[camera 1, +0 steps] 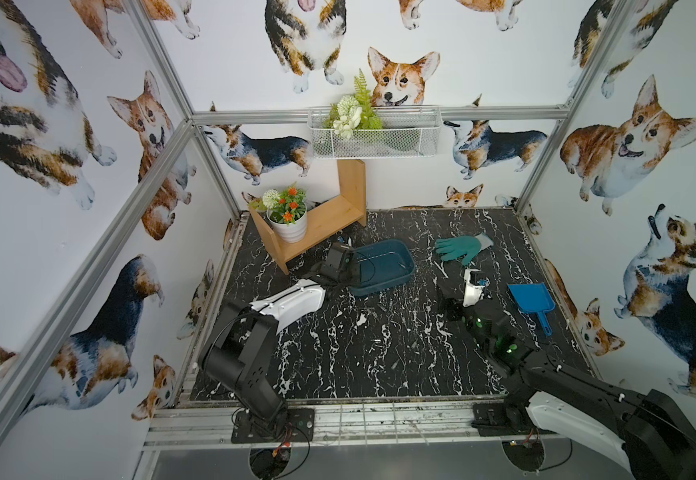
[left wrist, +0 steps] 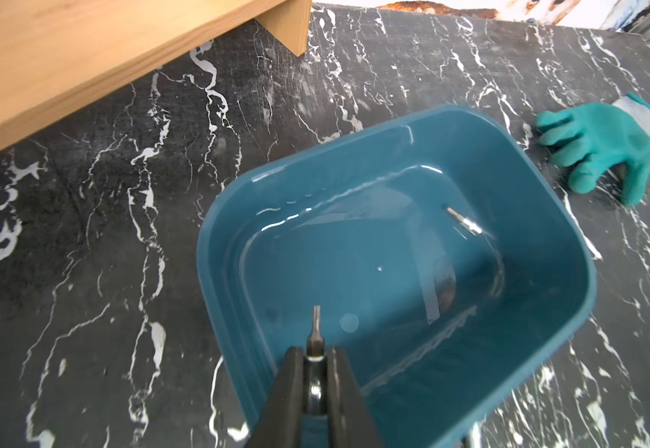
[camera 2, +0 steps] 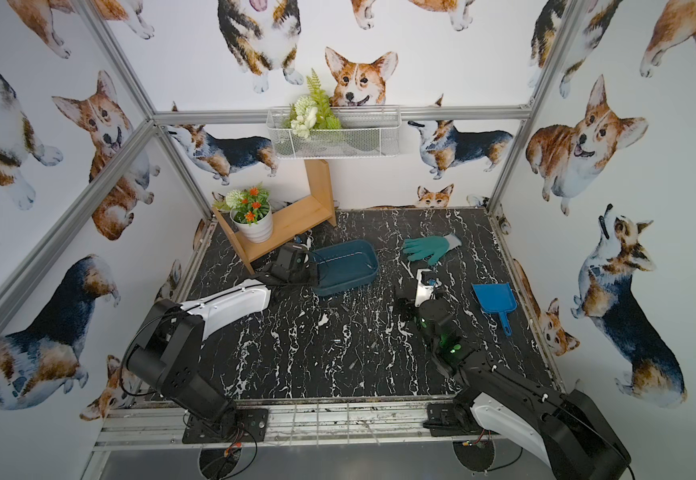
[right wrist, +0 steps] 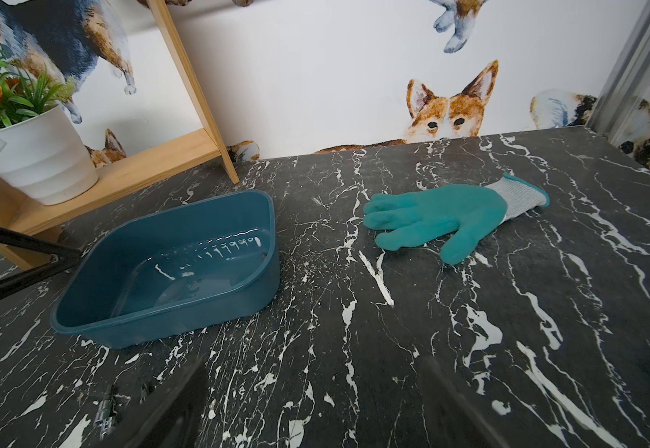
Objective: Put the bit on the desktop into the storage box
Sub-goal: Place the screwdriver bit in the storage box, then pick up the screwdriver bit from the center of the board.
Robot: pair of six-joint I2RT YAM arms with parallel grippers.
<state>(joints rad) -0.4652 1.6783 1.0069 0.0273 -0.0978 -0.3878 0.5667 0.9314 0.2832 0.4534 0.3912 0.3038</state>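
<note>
The teal storage box (camera 1: 396,272) (camera 2: 358,272) stands on the black marble desktop, left of centre. My left gripper (left wrist: 315,355) hangs over the box's near corner, shut on a small dark screwdriver bit (left wrist: 315,329) whose tip sticks out past the fingertips. A silver bit (left wrist: 465,222) lies inside the box against the far wall (left wrist: 354,155). My right gripper (right wrist: 311,388) is open and low over bare marble, to the right of the box (right wrist: 168,310). Another bit (right wrist: 104,411) lies on the desktop just beside one of its fingers (right wrist: 183,388).
A green work glove (camera 1: 462,247) lies behind the right gripper. A bright blue scoop (camera 1: 531,297) sits at the right. The wooden shelf (camera 1: 321,220) with a potted plant (camera 1: 288,224) stands close behind the box. A wire basket (camera 1: 375,133) hangs on the back wall.
</note>
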